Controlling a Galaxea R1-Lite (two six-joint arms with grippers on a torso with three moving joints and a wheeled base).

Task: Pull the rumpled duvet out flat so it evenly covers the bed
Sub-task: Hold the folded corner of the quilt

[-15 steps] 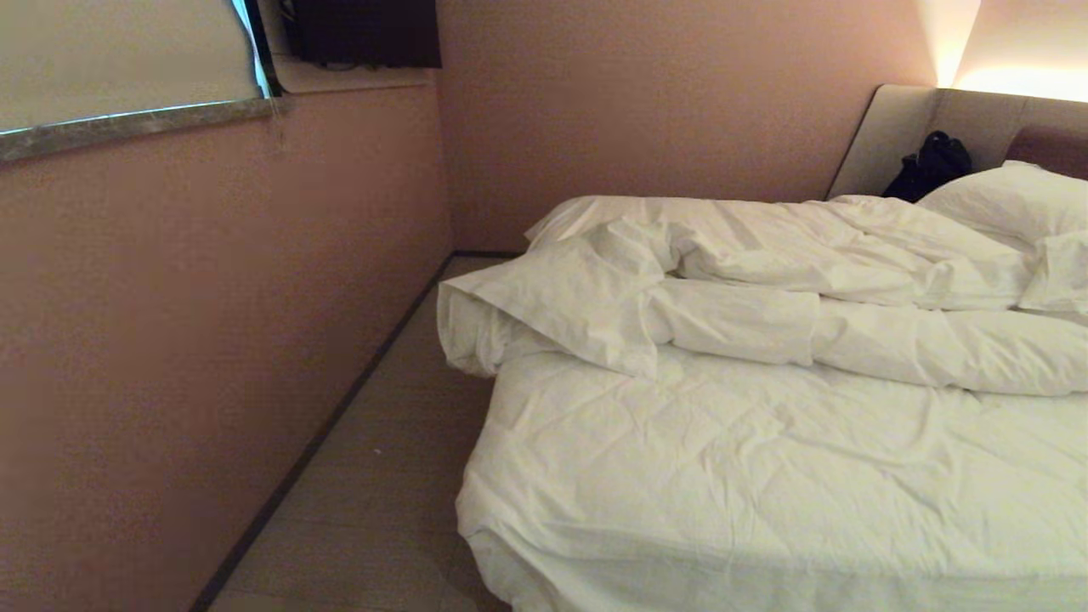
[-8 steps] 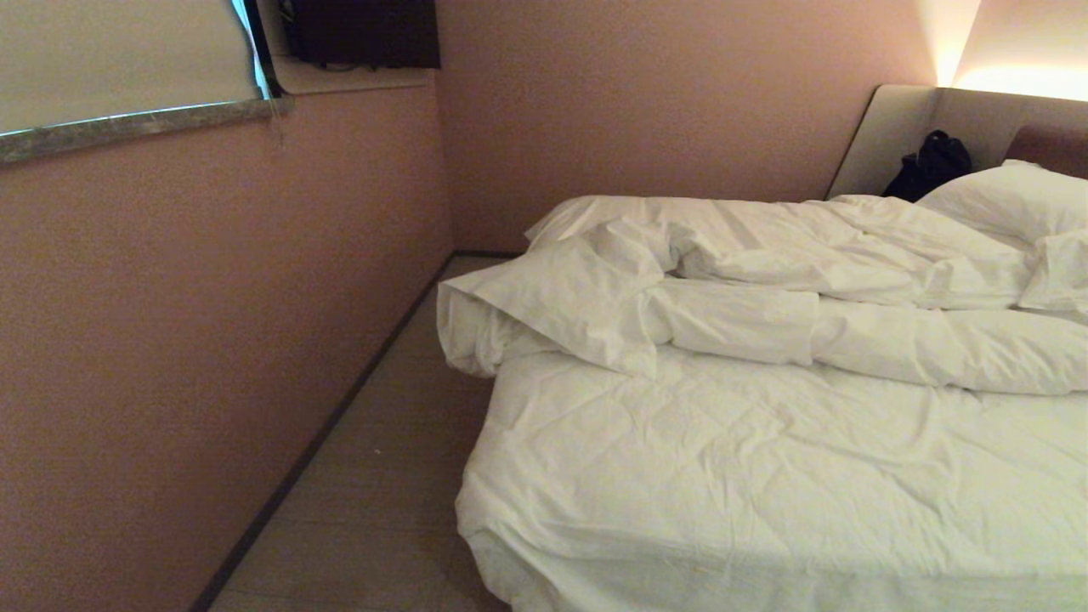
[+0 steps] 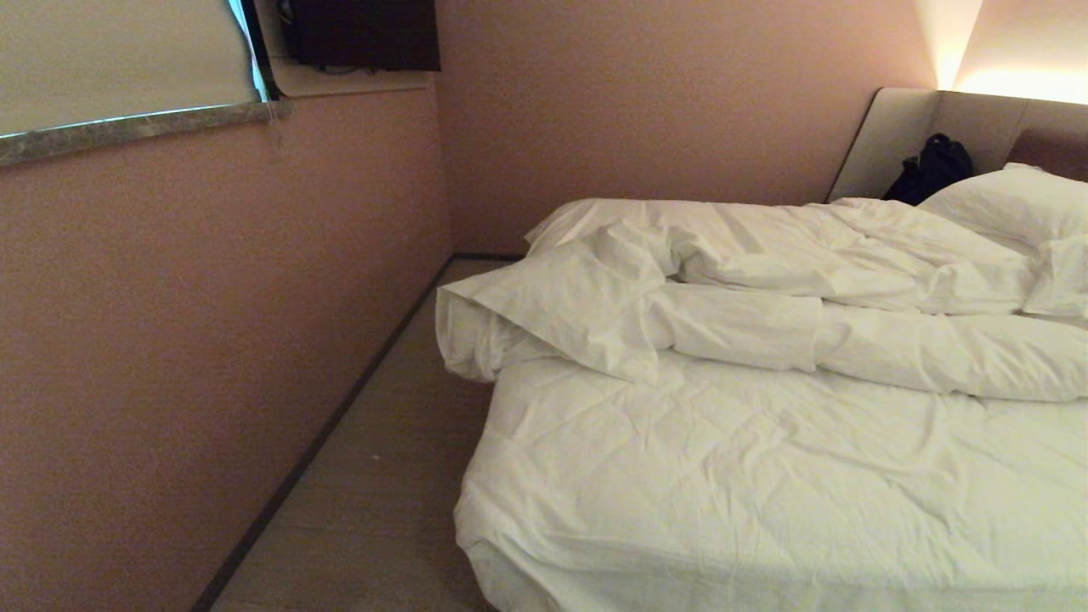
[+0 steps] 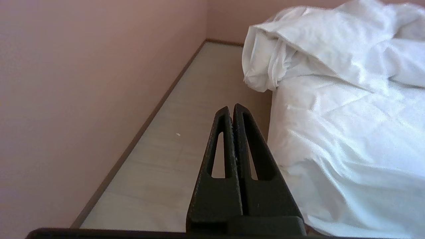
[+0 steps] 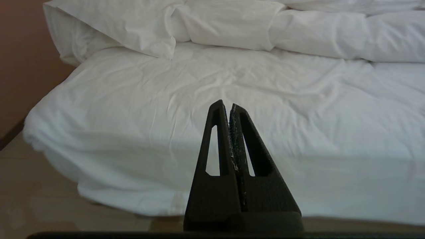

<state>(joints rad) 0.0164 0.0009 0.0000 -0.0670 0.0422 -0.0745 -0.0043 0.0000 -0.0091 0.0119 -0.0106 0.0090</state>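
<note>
The white duvet point(image 3: 765, 289) lies rumpled in a thick roll across the far half of the bed point(image 3: 765, 484), with one folded corner hanging over the bed's left edge. The near half shows only the creased white sheet. Neither gripper shows in the head view. In the left wrist view, my left gripper point(image 4: 231, 108) is shut and empty above the floor strip, beside the bed's near left corner point(image 4: 332, 139), well short of the duvet point(image 4: 332, 43). In the right wrist view, my right gripper point(image 5: 226, 105) is shut and empty, facing the near long side of the bed point(image 5: 232, 86), with the duvet point(image 5: 232, 26) beyond.
A pink wall point(image 3: 212, 340) runs along the left, leaving a narrow floor strip point(image 3: 382, 476) beside the bed. White pillows point(image 3: 1011, 204) and a black bag point(image 3: 931, 166) lie by the padded headboard point(image 3: 977, 119). A window ledge point(image 3: 136, 127) juts out at the upper left.
The whole head view has slipped down a touch, so the camera has moved slightly. The duvet and pillows lie as before.
</note>
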